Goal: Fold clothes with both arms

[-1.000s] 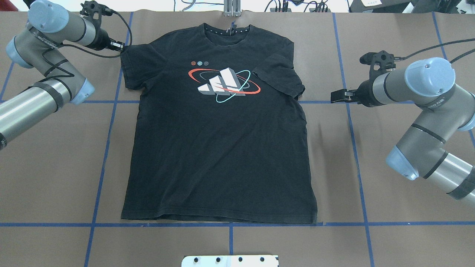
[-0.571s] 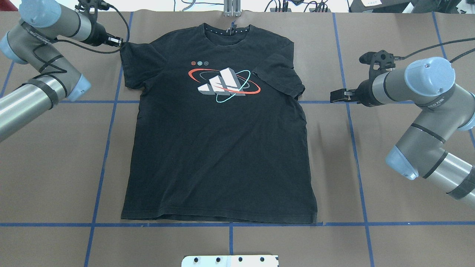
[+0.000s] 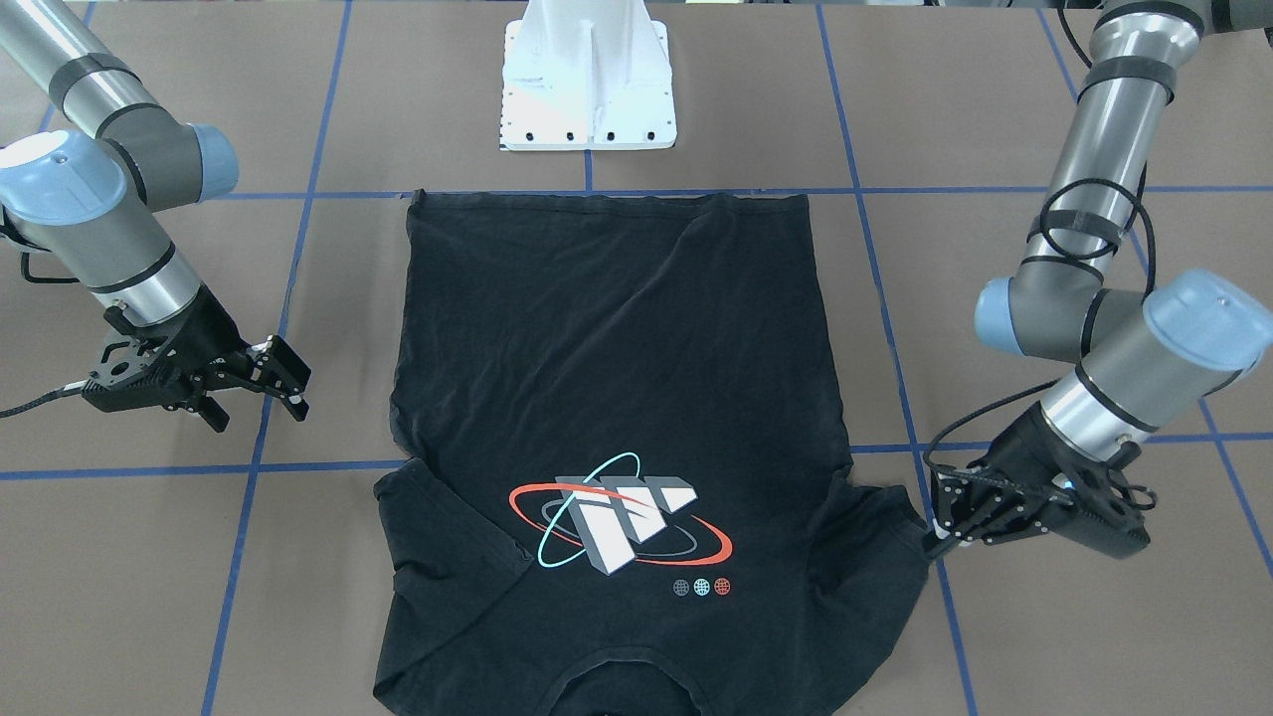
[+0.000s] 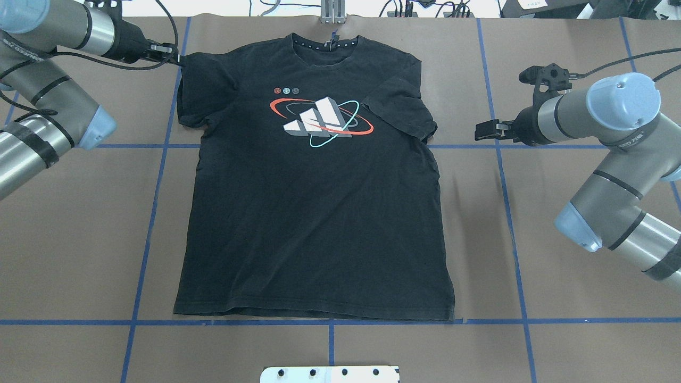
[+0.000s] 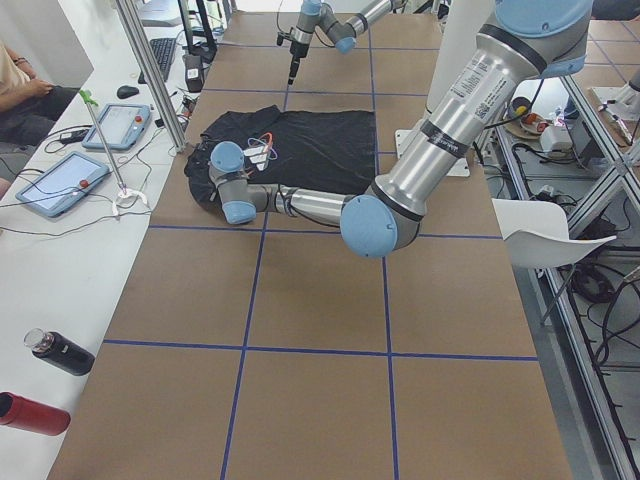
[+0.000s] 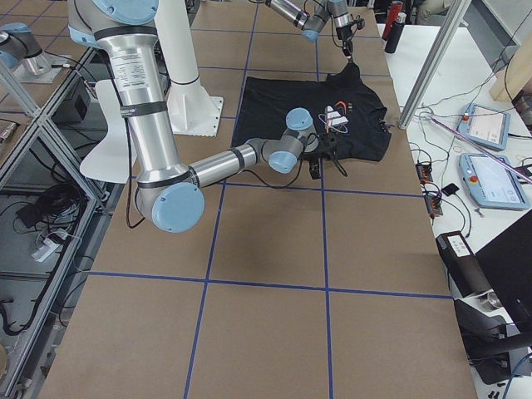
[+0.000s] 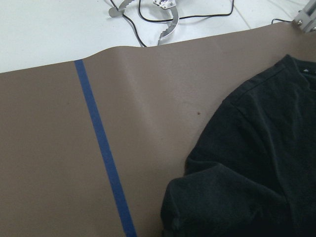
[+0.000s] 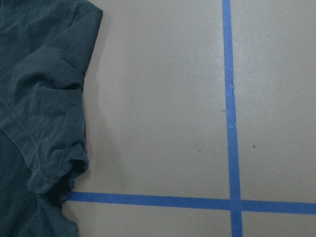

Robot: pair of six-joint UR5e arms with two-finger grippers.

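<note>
Brown paper covers the surface (image 4: pixel 239 351), and blue tape lines (image 4: pixel 80 322) divide it into large squares. We read the overhead view as a clock, with twelve o'clock on the side far from the robot. The black T-shirt (image 4: pixel 314 223) lies spread in the middle, front side up, with its collar (image 4: pixel 325 45) at twelve o'clock and its hem (image 4: pixel 314 314) at six o'clock, just beside a tape line. Its print (image 4: pixel 319 121) of white-grey blocks ringed by red and cyan ellipses sits on the chest. The left arm (image 4: pixel 32 143) comes in from nine o'clock, and the left tool (image 4: pixel 176 57) is between ten and eleven o'clock of the shirt. Its fingers are narrow and pinch the outer corner of the sleeve (image 4: pixel 205 90) there; the left wrist view shows the cloth bunched up. The right arm (image 4: pixel 612 175) comes in from four o'clock. The right tool (image 4: pixel 485 131) stands between two and three o'clock of the shirt, and in the front-facing view its two fingers are spread wide with nothing between them. It is near the other sleeve (image 4: pixel 404 111) but apart from it, with bare paper between. That sleeve is wrinkled. At six o'clock, past the hem, the white pedestal (image 3: pixel 589 80) stands on the surface.
</note>
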